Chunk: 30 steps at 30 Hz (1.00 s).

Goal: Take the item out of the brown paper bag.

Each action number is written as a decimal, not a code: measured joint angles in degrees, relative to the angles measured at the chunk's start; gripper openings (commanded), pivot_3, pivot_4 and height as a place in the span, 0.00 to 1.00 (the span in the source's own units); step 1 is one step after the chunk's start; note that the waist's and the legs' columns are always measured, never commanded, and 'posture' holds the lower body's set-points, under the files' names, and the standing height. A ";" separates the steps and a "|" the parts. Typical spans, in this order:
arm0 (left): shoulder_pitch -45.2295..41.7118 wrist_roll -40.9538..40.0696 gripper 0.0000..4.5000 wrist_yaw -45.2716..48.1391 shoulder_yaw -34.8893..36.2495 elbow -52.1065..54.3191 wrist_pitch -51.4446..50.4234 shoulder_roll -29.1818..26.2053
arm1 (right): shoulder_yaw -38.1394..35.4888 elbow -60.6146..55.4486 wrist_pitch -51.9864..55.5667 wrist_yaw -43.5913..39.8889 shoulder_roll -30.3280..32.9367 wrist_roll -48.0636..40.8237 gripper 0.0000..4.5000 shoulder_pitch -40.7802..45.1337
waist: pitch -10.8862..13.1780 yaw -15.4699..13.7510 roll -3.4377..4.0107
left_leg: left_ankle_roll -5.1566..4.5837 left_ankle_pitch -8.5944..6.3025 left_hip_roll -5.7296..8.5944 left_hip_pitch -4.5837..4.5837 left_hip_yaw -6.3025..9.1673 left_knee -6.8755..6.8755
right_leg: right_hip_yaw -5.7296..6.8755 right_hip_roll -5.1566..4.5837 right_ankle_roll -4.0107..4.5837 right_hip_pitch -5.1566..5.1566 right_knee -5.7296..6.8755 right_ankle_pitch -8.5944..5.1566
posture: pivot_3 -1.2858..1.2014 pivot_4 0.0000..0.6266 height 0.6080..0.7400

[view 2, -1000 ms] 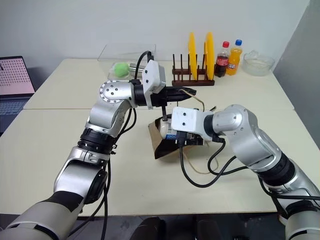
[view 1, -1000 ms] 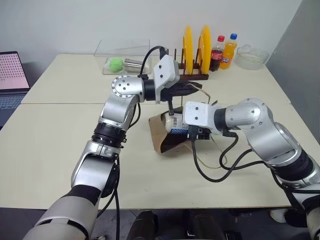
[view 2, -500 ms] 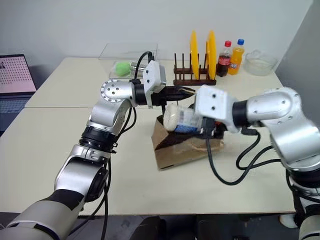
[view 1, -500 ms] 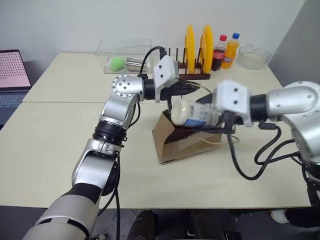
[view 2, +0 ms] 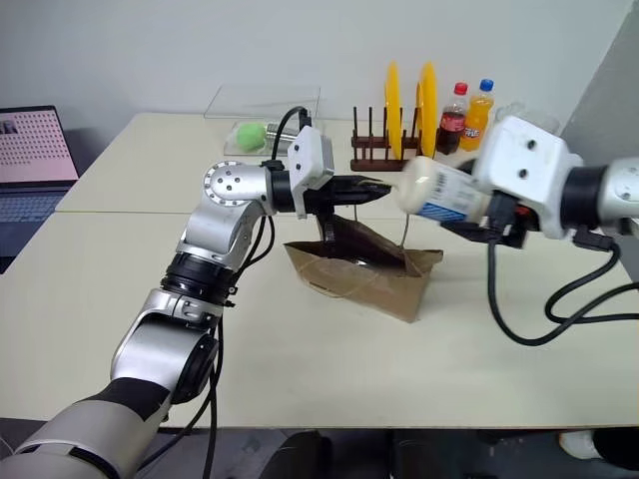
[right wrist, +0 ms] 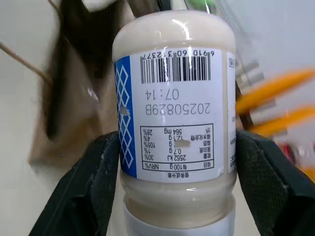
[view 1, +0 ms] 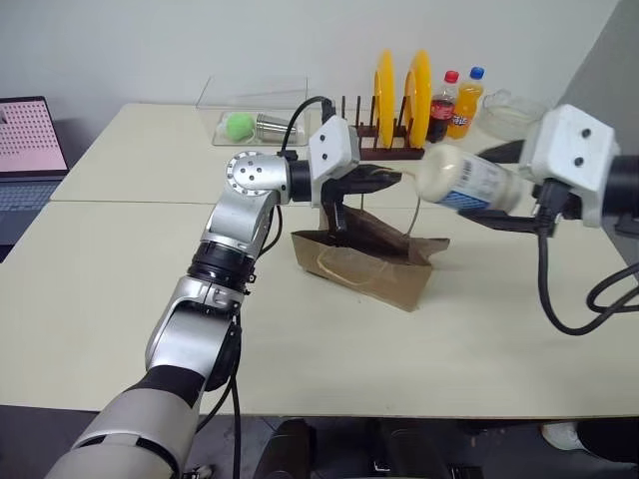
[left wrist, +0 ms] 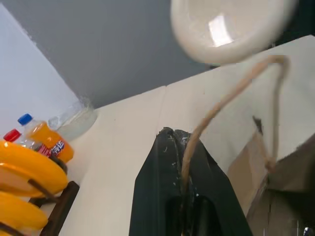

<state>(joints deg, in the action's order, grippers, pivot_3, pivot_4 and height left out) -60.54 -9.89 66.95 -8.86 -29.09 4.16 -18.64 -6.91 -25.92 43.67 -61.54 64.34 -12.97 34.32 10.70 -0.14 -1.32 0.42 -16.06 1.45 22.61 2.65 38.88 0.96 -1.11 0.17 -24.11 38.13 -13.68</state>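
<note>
The small stubby white plastic bottle with a blue-and-white label (view 1: pixel 465 184) hangs in the air, clear of the flat brown kraft paper bag (view 1: pixel 371 255), up beside the bag's right end. Its long axis lies nearly level, dipping slightly on the cap side. The rounded base faces the robot's left, toward the left tool (view 1: pixel 397 182), and the cap end points back into the right tool (right wrist: pixel 172 162). That right tool is grasping the bottle: in the right wrist view its two black fingers (right wrist: pixel 91 184) press on either side of the labelled body, the barcode facing the camera.

The left tool is clenched on the thin tan loop handle (left wrist: pixel 231 93) of the bag; in the left wrist view the cord runs from between the closed black fingertips up and over to the bag's edge. The tool points level, toward the robot's right, just above the bag.

The bag lies slumped and creased on the pale bench (view 1: pixel 120 279), its dark opening toward the left tool. At the far edge of the bench stand a dark wooden rack with two upright yellow plates (view 1: pixel 397 92) and, just beside it, a cola bottle (view 1: pixel 445 98) and an orange soda bottle (view 1: pixel 465 96).
</note>
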 measured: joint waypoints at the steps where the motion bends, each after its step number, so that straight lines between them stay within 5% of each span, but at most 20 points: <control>1: 0.00 0.00 0.00 0.00 0.01 0.00 0.00 -0.04 | -0.10 1.47 -1.30 0.91 -0.03 1.00 0.69 -2.29 | 0.00 0.01 0.00 | -0.01 0.00 0.00 0.00 -0.05 0.00 | -0.05 0.00 -0.02 -0.02 0.01 0.02 | 0.52 0.24 1.00; 9: 0.05 -0.02 0.00 0.03 0.00 0.89 -0.50 -0.34 | 7.58 18.33 -16.19 8.02 -4.54 10.40 0.69 -6.62 | 0.01 0.50 0.02 | -0.01 0.01 -0.03 -0.27 -0.31 -0.01 | -0.28 0.05 -0.09 -0.06 0.40 -0.03 | 0.52 0.24 1.00; 21: 1.41 -0.04 0.00 -0.09 0.00 4.13 -2.53 -1.27 | 17.66 40.60 -30.30 7.81 -10.83 18.92 0.69 -0.79 | 0.04 0.50 0.06 | 0.01 0.02 -0.04 -0.30 -0.45 0.00 | -0.33 0.03 -0.02 -0.13 0.56 0.01 | 0.52 0.24 1.00; 25: 1.41 -0.04 0.00 -0.12 0.00 4.40 -2.62 -1.24 | 17.96 42.04 -30.73 6.66 -11.32 18.97 0.99 -0.48 | 0.04 0.50 0.06 | 0.01 0.02 -0.04 -0.31 -0.46 0.00 | -0.34 0.03 -0.02 -0.13 0.58 0.01 | 0.52 0.24 1.00; 30: 1.41 -0.04 0.00 -0.15 0.00 4.43 -2.67 -1.16 | 17.81 41.92 -30.74 6.36 -11.29 18.88 0.99 -0.05 | 0.04 0.50 0.06 | 0.01 0.02 -0.04 -0.33 -0.45 0.00 | -0.34 0.03 -0.02 -0.11 0.60 0.01 | 0.52 0.24 1.00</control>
<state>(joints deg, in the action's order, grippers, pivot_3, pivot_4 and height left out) -59.12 -9.93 66.80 -8.86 -24.65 1.49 -19.80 10.90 16.00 12.92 -55.18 53.04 5.91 34.28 10.74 0.36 -1.26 0.42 -16.04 1.41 22.28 2.21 38.88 0.63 -1.08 0.15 -24.22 38.72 -13.68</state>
